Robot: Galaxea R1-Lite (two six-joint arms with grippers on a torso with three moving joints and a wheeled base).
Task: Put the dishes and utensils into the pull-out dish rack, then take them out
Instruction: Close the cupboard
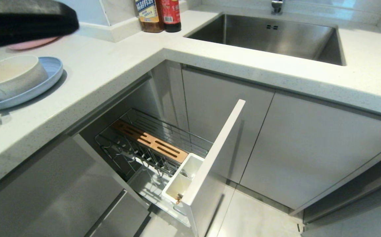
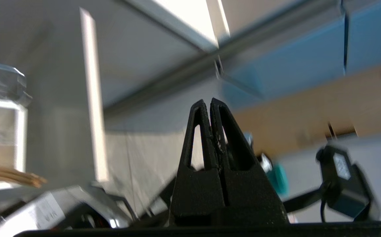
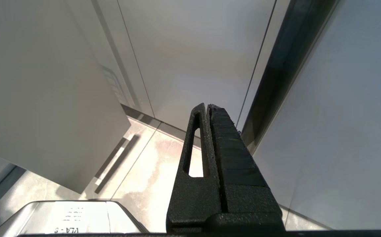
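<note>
Left of the sink [image 1: 276, 36], the bowl [image 1: 14, 77] is sitting on the blue plate [image 1: 50, 70] beside the left arm, its gripper [image 2: 210, 102] pressed together, empty; the rack [image 1: 151, 144] is standing open below; the right gripper [image 3: 207, 107] is hanging shut.

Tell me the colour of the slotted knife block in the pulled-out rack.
Light orange-brown wood with dark slots; the knife block shows best in the head view.
</note>
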